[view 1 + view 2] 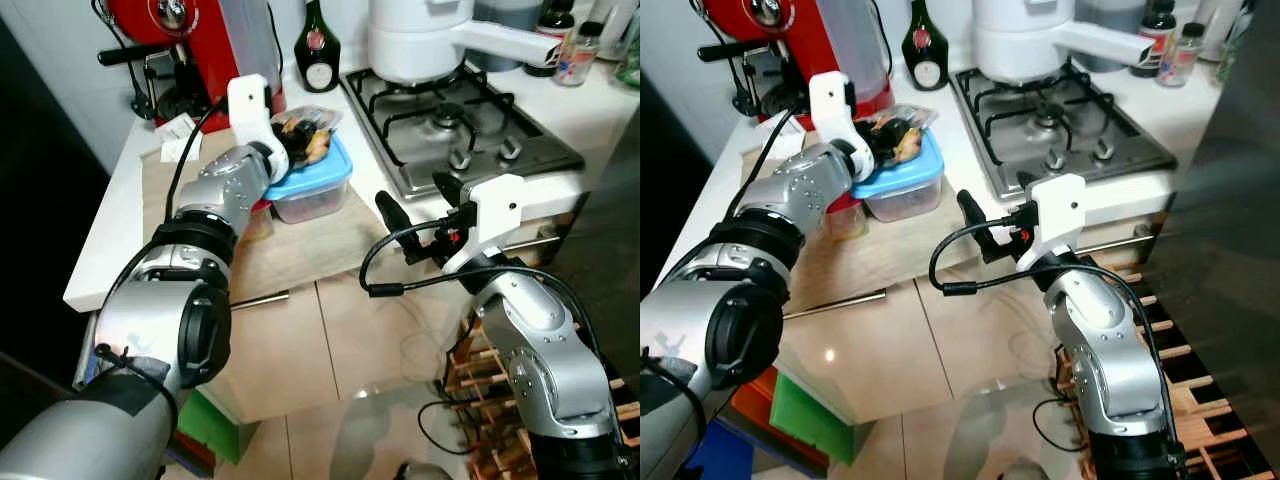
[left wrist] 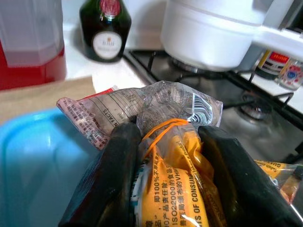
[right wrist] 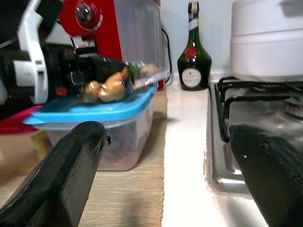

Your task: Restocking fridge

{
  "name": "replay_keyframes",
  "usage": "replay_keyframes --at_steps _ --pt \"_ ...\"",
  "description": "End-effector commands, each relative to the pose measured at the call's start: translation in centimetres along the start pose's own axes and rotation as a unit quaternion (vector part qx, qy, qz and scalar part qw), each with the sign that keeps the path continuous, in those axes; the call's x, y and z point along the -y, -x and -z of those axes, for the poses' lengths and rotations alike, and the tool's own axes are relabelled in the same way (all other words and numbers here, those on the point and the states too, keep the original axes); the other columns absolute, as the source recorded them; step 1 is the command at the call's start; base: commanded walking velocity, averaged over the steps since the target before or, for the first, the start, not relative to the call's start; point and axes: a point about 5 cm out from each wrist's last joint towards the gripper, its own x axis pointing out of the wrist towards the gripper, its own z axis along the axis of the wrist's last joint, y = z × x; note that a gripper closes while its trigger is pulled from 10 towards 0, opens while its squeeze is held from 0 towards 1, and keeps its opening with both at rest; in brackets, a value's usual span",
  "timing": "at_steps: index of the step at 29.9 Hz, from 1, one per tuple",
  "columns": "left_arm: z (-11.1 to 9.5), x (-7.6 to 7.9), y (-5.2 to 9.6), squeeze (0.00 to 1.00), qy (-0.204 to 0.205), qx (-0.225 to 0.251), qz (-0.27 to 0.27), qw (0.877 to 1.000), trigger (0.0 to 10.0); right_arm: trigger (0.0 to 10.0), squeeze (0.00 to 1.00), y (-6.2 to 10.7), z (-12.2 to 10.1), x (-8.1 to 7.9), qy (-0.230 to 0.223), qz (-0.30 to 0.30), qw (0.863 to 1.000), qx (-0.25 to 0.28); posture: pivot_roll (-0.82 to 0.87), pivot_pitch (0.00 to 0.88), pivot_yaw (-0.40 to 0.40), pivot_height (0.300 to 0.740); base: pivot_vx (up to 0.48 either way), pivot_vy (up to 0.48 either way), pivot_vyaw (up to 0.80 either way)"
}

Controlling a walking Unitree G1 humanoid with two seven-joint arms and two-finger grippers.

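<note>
— Left wrist view: what's held?
— The left gripper (image 2: 165, 156) is clamped on a crinkled clear snack bag (image 2: 165, 118) above the blue-lidded plastic box (image 1: 315, 180).
— And the right?
— The right gripper (image 3: 165, 179), fingers spread, hangs at the counter edge (image 1: 330, 270) beside the steel hob (image 1: 465, 125).

Beside the red coffee machine (image 1: 190, 40) stood a dark green bottle (image 1: 316, 45); the container's lid (image 1: 318, 172) was blue, the bag (image 2: 175, 156) orange-yellow with print

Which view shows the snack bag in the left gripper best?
Left wrist view: the snack bag fills it, clamped by the left gripper, print legible. Both eye views show it small above the blue-lidded container; right wrist view, side-on.
</note>
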Motion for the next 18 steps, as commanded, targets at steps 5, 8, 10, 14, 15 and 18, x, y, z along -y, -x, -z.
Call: replay_keyframes --at_steps 5,8,10,14,15,18 --pt "-0.7 -1.3 0.8 0.0 -0.023 0.033 -0.007 0.999 0.0 10.0 0.0 -0.8 -0.4 1.2 0.008 0.048 0.999 0.024 -0.17 0.012 0.129 0.74 0.0 0.0 0.0" --pt "-1.4 -1.5 1.3 0.0 -0.036 0.063 -0.009 0.997 0.0 10.0 0.0 -0.8 -0.4 1.4 0.009 0.057 0.998 0.028 -0.17 0.011 0.127 0.74 0.0 0.0 0.0" --pt "-1.9 -1.6 1.7 0.0 -0.048 0.095 -0.01 0.994 0.0 10.0 0.0 -0.9 -0.4 1.5 0.01 0.062 0.998 0.03 -0.17 0.008 0.123 0.74 0.0 0.0 0.0" --pt "-4.1 -1.0 3.6 0.0 -0.109 0.197 -0.003 0.974 0.0 10.0 0.0 -1.0 -0.5 2.0 0.016 0.083 0.996 0.042 -0.15 0.002 0.108 0.74 0.0 0.0 0.0" --pt "-4.3 -0.7 3.9 0.0 -0.119 0.206 0.0 0.971 0.0 10.0 0.0 -1.1 -0.5 2.1 0.016 0.088 0.995 0.045 -0.15 0.002 0.107 0.74 0.0 0.0 0.0" --pt "-3.7 0.2 4.0 0.0 -0.133 0.203 0.009 0.97 10.0 10.0 0.0 -1.4 -0.6 2.2 0.019 0.096 0.994 0.056 -0.14 0.0 0.096 0.74 0.0 0.0 0.0"
